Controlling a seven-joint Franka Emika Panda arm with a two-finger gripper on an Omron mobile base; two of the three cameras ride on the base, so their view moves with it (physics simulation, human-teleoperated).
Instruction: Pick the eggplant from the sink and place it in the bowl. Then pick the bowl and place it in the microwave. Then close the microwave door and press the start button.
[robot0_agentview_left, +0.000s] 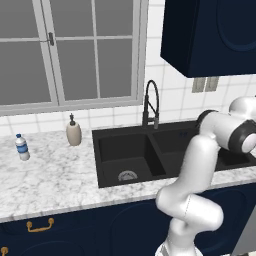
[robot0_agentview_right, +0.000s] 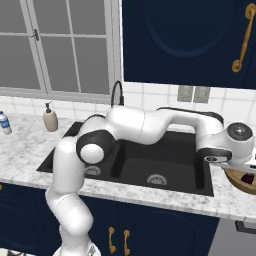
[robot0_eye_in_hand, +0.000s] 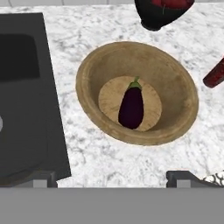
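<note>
Open air above my bowl (robot0_eye_in_hand: 175, 92); sink (robot0_eye_in_hand: 26, 96) edge beside it, dark vessel (robot0_eye_in_hand: 159, 13) and red item (robot0_eye_in_hand: 215, 74) crowd two sides.

In the hand view, the gripper (robot0_eye_in_hand: 111, 177) shows just two finger stubs, the rest cut off by the bottom band. Beyond it past the bowl (robot0_eye_in_hand: 179, 94), a dark vessel (robot0_eye_in_hand: 162, 13) is cropped by the top edge, a red object (robot0_eye_in_hand: 215, 74) to the gripper's right runs off the side, and both are too partial to identify. In the right base view, the arm (robot0_agentview_right: 220, 142) covers the bowl's upper part and the frame's right edge clips the rest.
</note>
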